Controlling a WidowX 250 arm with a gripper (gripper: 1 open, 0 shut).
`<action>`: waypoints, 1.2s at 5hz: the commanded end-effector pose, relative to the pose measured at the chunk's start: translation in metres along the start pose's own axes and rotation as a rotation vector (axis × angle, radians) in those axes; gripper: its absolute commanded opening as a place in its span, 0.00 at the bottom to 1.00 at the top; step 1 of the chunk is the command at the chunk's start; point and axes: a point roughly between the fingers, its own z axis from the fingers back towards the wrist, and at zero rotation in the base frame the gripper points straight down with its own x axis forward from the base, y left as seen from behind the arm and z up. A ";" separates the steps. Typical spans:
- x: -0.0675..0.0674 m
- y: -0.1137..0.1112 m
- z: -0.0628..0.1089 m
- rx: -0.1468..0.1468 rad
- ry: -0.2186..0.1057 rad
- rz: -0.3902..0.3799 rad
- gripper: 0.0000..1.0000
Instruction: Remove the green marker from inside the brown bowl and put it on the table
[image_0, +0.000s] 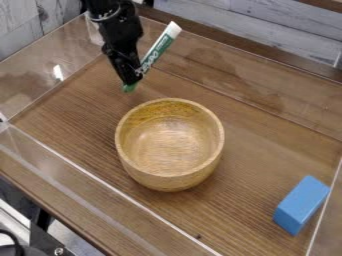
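The green marker (156, 52) is held tilted, white end up to the right and green cap down near the table (267, 120). My gripper (130, 76) is shut on the marker's lower part, pointing steeply down, behind and to the left of the brown bowl (170, 143). The cap tip hangs just over the wood, and I cannot tell whether it touches. The bowl stands upright in the middle with nothing inside it.
A blue rectangular block (302, 204) lies at the front right corner. Clear acrylic walls (40, 165) edge the tabletop on all sides. Bare wood shows to the left of the bowl and behind it on the right.
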 end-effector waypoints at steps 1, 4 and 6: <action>0.008 0.015 0.014 0.051 -0.039 -0.004 0.00; 0.006 0.019 0.009 0.045 -0.026 -0.005 0.00; 0.007 0.023 0.004 0.040 -0.023 -0.005 0.00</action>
